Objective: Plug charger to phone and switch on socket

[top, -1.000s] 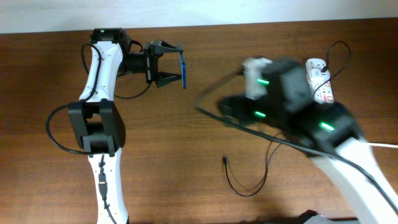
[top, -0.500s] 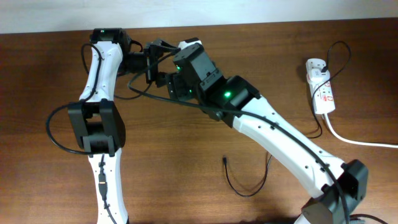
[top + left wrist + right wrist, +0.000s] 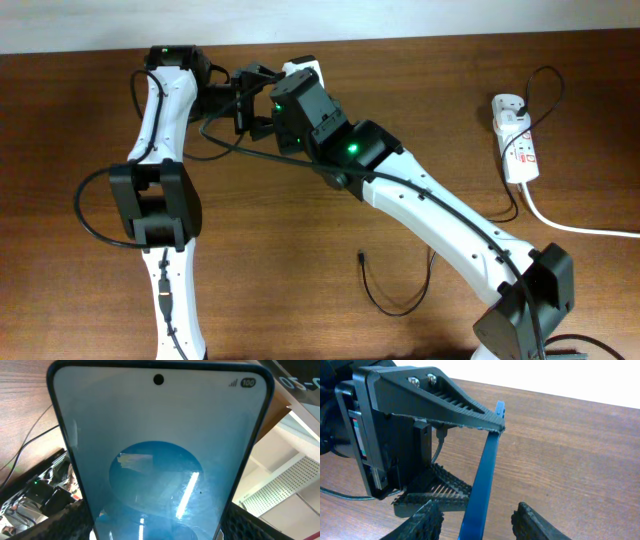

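The left gripper (image 3: 481, 462) is clamped on the slim black-edged phone with a bright blue screen (image 3: 160, 470), held on edge above the brown wooden table (image 3: 300, 300). The right gripper (image 3: 479, 522) holds its 2 fingers (image 3: 427, 520) apart, 1 either side of the phone's free end, which the frame cuts off. Overhead, the white right arm (image 3: 430, 205) hides the phone. The thin black charger cable (image 3: 361, 262) lies well away from all fingers. The small white power strip (image 3: 515, 135) sits farther right, near the table edge.

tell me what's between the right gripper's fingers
The phone, edge-on in the left gripper, stands inside the open right gripper; the right wrist view shows it.
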### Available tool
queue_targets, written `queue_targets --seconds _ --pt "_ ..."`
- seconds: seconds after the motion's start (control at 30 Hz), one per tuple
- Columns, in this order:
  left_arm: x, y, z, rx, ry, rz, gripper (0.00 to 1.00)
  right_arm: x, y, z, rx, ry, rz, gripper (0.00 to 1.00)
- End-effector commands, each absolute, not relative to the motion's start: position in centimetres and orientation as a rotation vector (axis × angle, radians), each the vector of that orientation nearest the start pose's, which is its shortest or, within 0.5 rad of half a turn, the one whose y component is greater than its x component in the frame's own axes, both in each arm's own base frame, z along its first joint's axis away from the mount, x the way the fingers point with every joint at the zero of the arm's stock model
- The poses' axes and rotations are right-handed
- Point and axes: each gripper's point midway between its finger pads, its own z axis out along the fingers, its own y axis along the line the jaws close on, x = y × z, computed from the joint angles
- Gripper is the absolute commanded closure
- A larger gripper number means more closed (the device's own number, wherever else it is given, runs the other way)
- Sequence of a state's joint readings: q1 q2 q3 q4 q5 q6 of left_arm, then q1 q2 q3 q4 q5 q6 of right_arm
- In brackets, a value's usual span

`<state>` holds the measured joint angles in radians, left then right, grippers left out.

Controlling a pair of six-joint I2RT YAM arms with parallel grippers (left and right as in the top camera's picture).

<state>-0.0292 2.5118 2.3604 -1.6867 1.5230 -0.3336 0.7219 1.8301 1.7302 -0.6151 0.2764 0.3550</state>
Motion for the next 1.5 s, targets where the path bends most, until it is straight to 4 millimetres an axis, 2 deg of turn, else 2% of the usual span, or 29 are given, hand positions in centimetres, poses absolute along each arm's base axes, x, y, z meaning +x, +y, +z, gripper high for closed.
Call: queue_targets --seconds 0.0,0.1,0.13,0.2,0.33,0.37,0.67,0.73,0.87,1.0,1.07,1.13,1.17,1.23,1.3,1.37,1.43,1.47 --pt "46.2 -18.3 22.6 -0.711 2.475 -2.467 0.18 42.4 30.9 24.9 -0.267 2.235 0.234 0.51" --pt "46.2 -18.3 22.6 -0.711 2.475 -2.467 0.18 42.6 31.1 23.9 -0.273 2.252 0.223 0.52" --pt "46.2 -18.3 22.6 -0.711 2.475 -2.467 0.18 42.6 31.1 23.8 -0.274 2.253 0.221 0.56" --pt "46.2 -18.3 22.6 -0.711 2.475 -2.467 0.18 42.7 31.1 23.8 -0.256 2.254 0.231 0.60" --pt "46.2 -18.3 22.6 -0.711 2.475 -2.467 0.18 42.7 31.2 23.9 -0.243 2.252 0.239 0.63" --pt "46.2 -18.3 22.6 -0.711 2.475 -2.467 0.18 42.7 31.2 23.9 -0.242 2.252 0.240 0.67" --pt "46.2 -18.3 22.6 -0.710 2.475 -2.467 0.18 42.8 31.2 23.9 -0.241 2.250 0.242 0.69" --pt "46.2 -18.3 22.6 -0.710 2.475 -2.467 0.18 42.8 31.2 23.9 -0.241 2.250 0.242 0.76" --pt "46.2 -18.3 22.6 -0.710 2.475 -2.467 0.18 42.8 31.2 23.9 -0.241 2.250 0.243 0.77" --pt "46.2 -18.3 22.6 -0.711 2.475 -2.467 0.18 42.8 31.2 23.9 -0.234 2.251 0.246 0.86" --pt "46.2 -18.3 22.6 -0.711 2.475 -2.467 0.12 42.8 31.2 24.0 -0.201 2.254 0.261 0.88" --pt "46.2 -18.3 22.6 -0.711 2.475 -2.467 0.06 42.8 31.3 24.0 -0.180 2.254 0.272 0.95" --pt "46.2 -18.3 22.6 -0.711 2.475 -2.467 0.02 42.9 31.1 24.1 -0.160 2.249 0.270 0.96" --pt "46.2 -18.3 22.6 -0.710 2.475 -2.466 0.01 43.5 29.8 24.9 0.028 2.223 0.268 0.96" --pt "46.2 -18.3 22.6 -0.710 2.477 -2.464 0.01 44.0 27.7 27.3 0.316 2.131 0.313 0.96" --pt "46.2 -18.3 22.6 -0.709 2.479 -2.463 0.01 44.1 26.7 28.5 0.486 2.076 0.376 0.96" --pt "46.2 -18.3 22.6 -0.710 2.479 -2.464 0.00 44.0 26.3 29.3 0.726 2.017 0.526 0.96" --pt "46.2 -18.3 22.6 -0.711 2.479 -2.464 0.02 43.8 26.6 29.5 0.910 1.975 0.659 0.96"
